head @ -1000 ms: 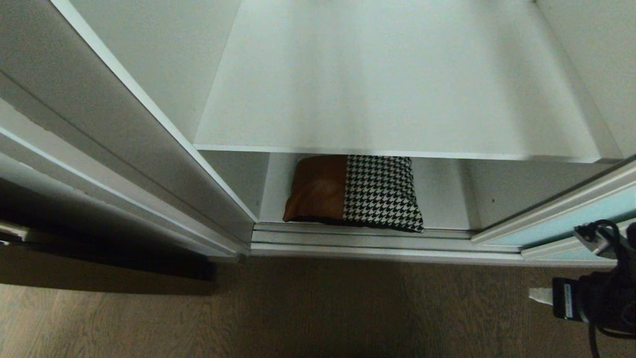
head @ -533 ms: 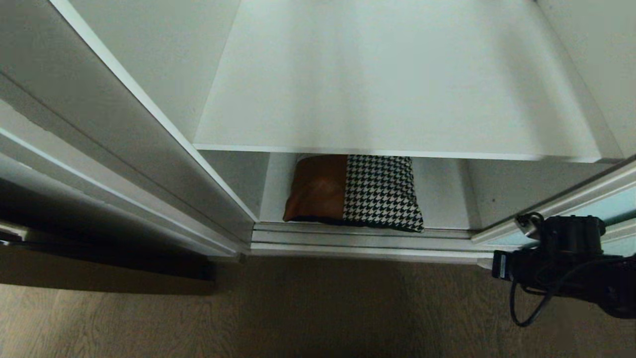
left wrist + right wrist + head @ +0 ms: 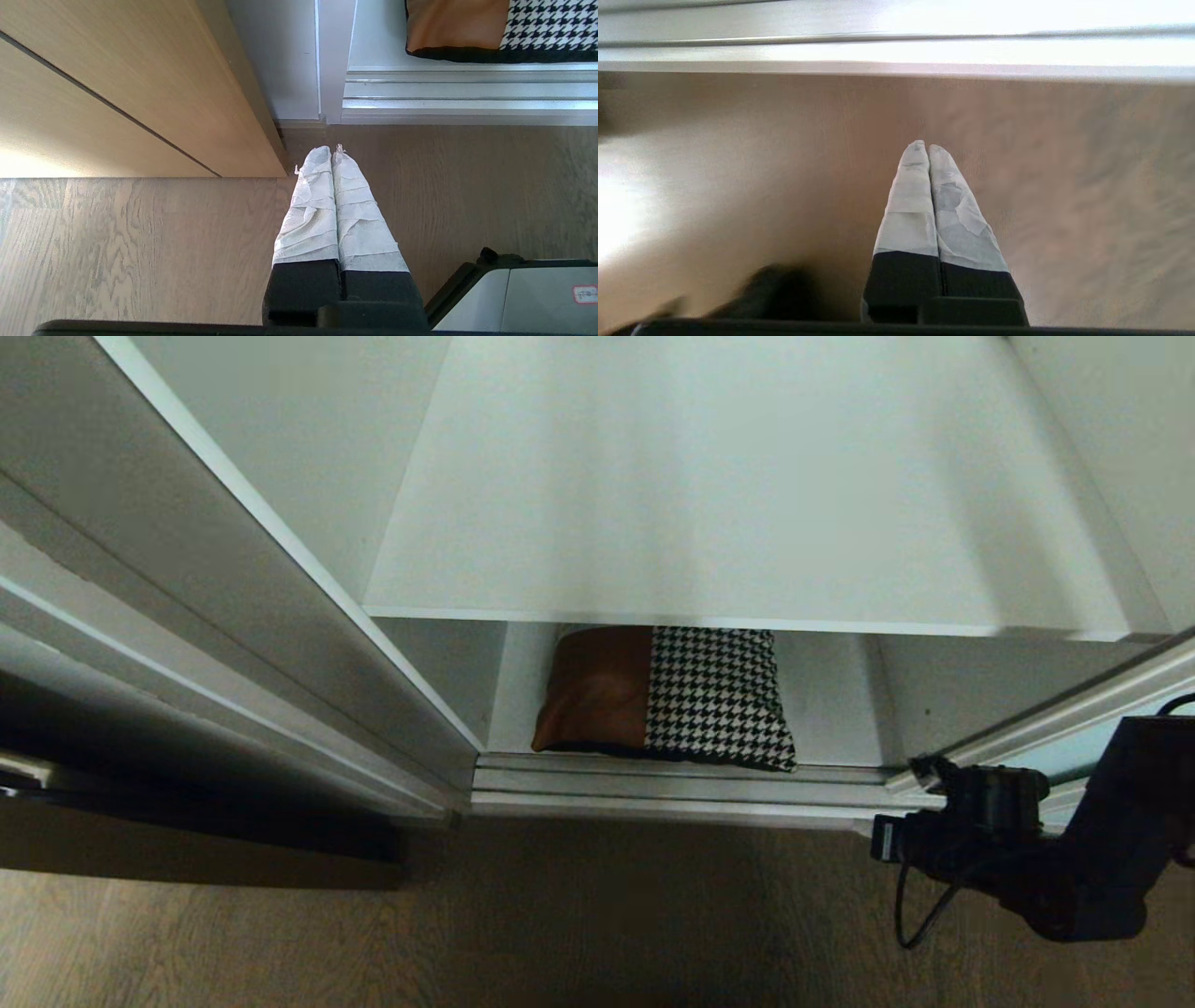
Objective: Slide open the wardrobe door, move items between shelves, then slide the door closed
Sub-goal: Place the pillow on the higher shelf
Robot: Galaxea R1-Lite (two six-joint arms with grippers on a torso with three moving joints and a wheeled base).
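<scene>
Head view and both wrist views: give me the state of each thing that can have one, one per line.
sliding wardrobe door: slid open to the right, compartment exposed.
cushion: lying flat on the bottom board, under the shelf, untouched.
shelf: bare where visible.
right hand: shut, holding nothing, over the wooden floor near the door track.
left hand: shut, empty, parked low above the floor by the wood panel.

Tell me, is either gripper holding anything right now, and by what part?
Nothing is held. The left gripper and right gripper are both shut on nothing, above the floor; the cushion lies untouched.
</scene>
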